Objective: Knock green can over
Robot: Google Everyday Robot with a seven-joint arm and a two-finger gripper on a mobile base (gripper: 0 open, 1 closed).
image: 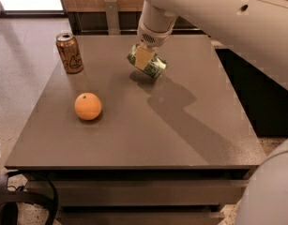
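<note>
I saw the gripper (144,58) pinching the green can (155,69), tilted, at the table's (190,144) far middle. An orange (87,106) sat left.

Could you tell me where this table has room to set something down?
The right half and front strip, past the orange, are bare. Crowded at the back: brown can left, gripper holding the tilted green can centre.

Green can (155,69), brown can (70,54), orange (87,106), end effector (144,58) over table (181,142): one each

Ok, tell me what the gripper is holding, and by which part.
The gripper holds the green can across the middle of its body, tilted, over the far half of the table.
</note>
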